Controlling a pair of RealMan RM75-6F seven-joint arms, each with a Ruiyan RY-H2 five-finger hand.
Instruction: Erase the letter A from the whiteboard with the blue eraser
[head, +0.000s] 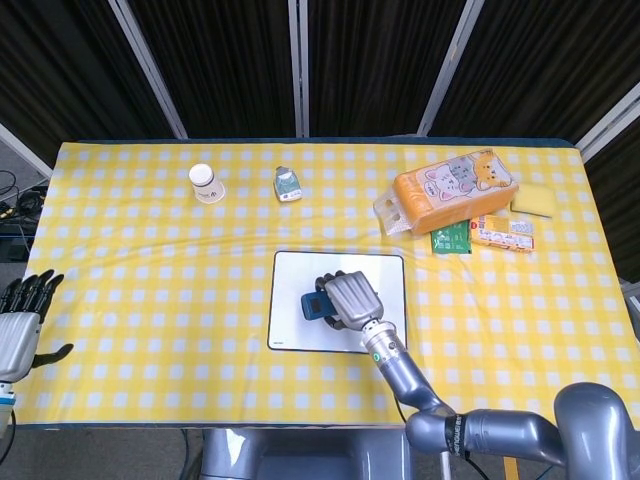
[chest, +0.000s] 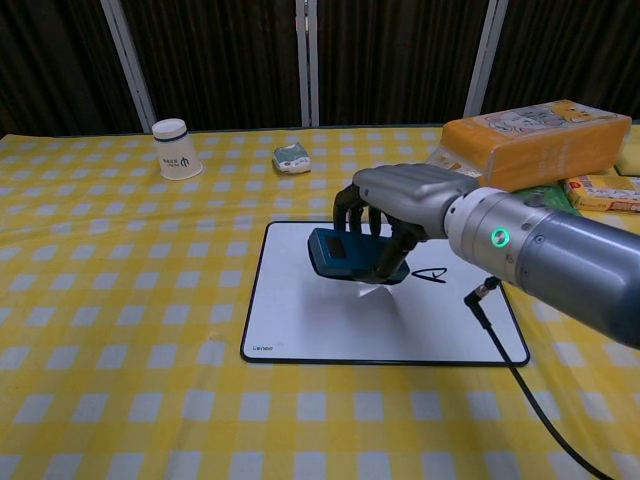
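My right hand (chest: 395, 205) has its fingers (chest: 352, 212) curled over the top of the blue eraser (chest: 340, 252), gripping it above the whiteboard (chest: 300, 320); from the chest view the eraser hangs just over the board's middle, tilted, with its shadow beneath, and I cannot tell whether it touches the surface. The letter A (chest: 430, 274) sits just to the right of the eraser, unwiped, fully visible below my wrist. In the head view the hand covers the letter entirely. My left hand (head: 18, 320) rests off the table's left edge, fingers spread and holding nothing. Further out on the yellow checked tablecloth (head: 150, 270) I see a paper cup (head: 206, 183), a small green packet (head: 288, 184), and an orange tissue pack (head: 455, 188) with smaller packages beside it.
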